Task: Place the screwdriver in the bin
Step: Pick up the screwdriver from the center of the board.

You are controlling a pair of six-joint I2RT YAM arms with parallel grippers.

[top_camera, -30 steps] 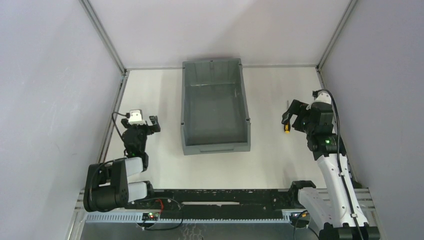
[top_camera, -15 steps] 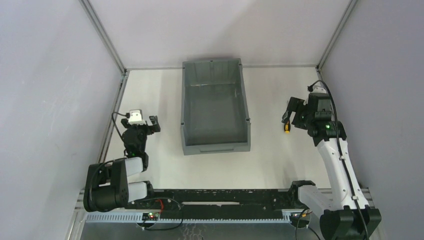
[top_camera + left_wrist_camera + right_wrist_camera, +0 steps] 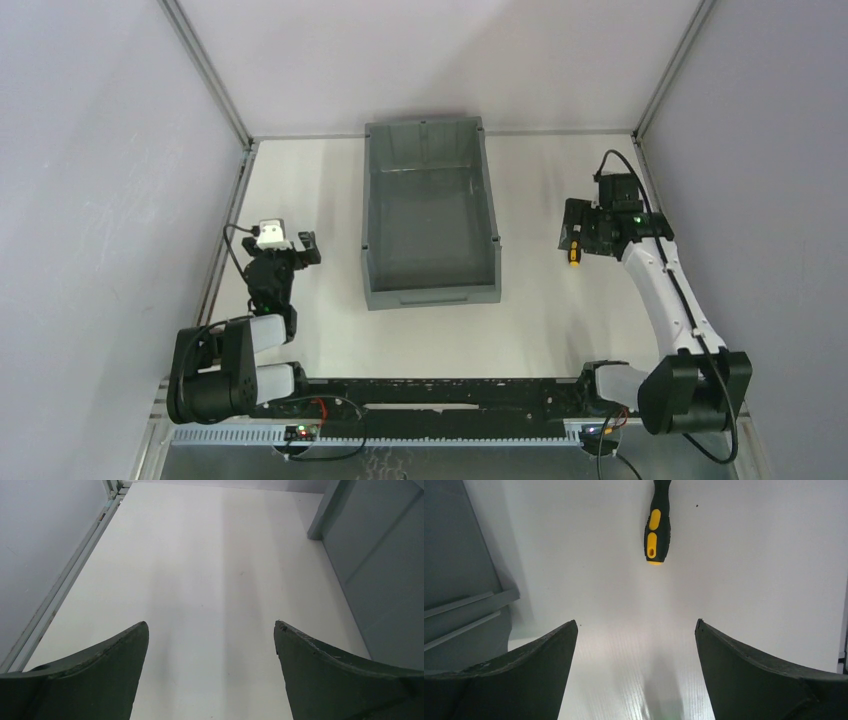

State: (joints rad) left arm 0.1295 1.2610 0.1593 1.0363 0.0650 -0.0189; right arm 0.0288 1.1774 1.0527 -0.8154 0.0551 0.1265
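The grey bin (image 3: 430,215) stands in the middle of the white table. The screwdriver (image 3: 574,256), with a black-and-yellow handle, lies on the table right of the bin, and only its handle end shows from above. My right gripper (image 3: 573,230) is open and empty and hovers just over it. In the right wrist view the handle (image 3: 656,527) lies ahead of my open gripper (image 3: 634,622), its shaft out of frame, with the bin (image 3: 459,555) at the left. My left gripper (image 3: 305,246) is open and empty left of the bin; its wrist view (image 3: 211,625) shows bare table.
The bin's outer wall (image 3: 380,555) stands right of the left gripper. Metal frame rails (image 3: 225,235) and grey walls border the table on the left, back and right. A black rail (image 3: 440,395) runs along the near edge.
My right arm has stretched farther back and its wrist has turned left, bringing the open gripper over the screwdriver. The screwdriver, the bin and the left arm have not moved.
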